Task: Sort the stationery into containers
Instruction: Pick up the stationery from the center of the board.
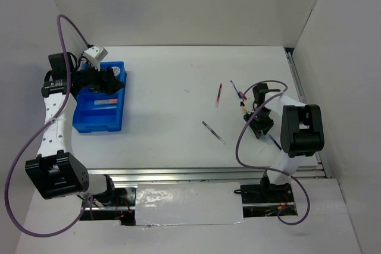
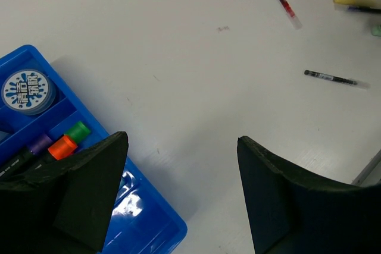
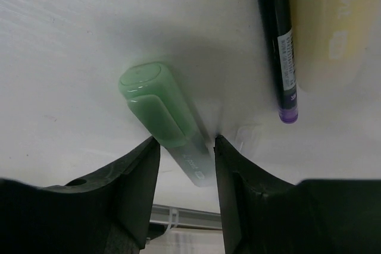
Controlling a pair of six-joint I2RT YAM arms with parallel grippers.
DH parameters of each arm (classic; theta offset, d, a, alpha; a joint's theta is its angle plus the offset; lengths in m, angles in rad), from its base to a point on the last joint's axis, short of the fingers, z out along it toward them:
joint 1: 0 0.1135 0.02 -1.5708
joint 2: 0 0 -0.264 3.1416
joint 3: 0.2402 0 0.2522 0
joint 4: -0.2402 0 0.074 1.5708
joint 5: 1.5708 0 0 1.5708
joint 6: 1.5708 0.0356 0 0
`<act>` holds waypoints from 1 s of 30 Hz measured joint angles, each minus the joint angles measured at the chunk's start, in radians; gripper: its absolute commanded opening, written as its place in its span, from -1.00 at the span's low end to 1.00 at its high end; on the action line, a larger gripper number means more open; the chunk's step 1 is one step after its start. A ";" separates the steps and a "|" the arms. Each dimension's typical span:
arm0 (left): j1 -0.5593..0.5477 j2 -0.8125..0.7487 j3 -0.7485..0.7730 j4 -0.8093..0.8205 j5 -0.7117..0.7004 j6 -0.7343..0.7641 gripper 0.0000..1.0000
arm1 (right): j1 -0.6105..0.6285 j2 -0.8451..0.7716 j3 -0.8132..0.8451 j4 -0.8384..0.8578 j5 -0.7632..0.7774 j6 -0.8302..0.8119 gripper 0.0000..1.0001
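My right gripper is closing on a light-green highlighter that lies tilted on the white table; it sits at the right of the table in the top view. A dark pen with a purple end and a yellow highlighter lie just beyond it. My left gripper is open and empty, held above the far right corner of the blue tray, which stands at the far left. The tray holds a blue-patterned tape roll and green, orange and purple markers.
A red pen and a thin dark pen lie mid-table, with blue and red pens near my right gripper. White walls close in the back and both sides. A metal rail runs along the near edge.
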 measured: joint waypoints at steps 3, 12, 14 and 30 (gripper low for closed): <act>-0.003 -0.026 -0.038 0.031 -0.003 -0.024 0.71 | 0.007 0.007 -0.002 0.002 0.002 -0.004 -0.10; -0.017 -0.058 -0.049 0.049 -0.019 -0.047 0.74 | 0.068 0.005 0.008 -0.023 -0.003 -0.025 -0.84; -0.017 -0.066 -0.049 0.060 -0.021 -0.074 0.85 | 0.099 0.000 0.047 -0.051 -0.060 -0.022 -0.89; -0.401 -0.256 -0.257 0.366 -0.251 -0.614 0.62 | 0.364 -0.078 0.535 0.141 -0.616 0.552 -1.00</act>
